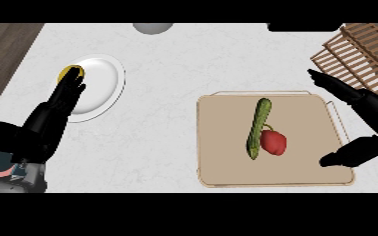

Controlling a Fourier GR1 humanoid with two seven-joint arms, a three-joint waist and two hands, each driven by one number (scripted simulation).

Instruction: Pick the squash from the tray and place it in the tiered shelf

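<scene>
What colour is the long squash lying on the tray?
Green: the long thin squash on the beige tray, seen in the head view.

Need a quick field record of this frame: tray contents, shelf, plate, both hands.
tray: beige square tray, lower right
squash: long green squash on tray, untouched
beside squash: red pepper, touching it
shelf: wooden slatted tiered shelf, upper right
plate: white round plate, with a yellow item at its left rim
left hand: open, over plate
right hand: open, over tray's right edge
</scene>
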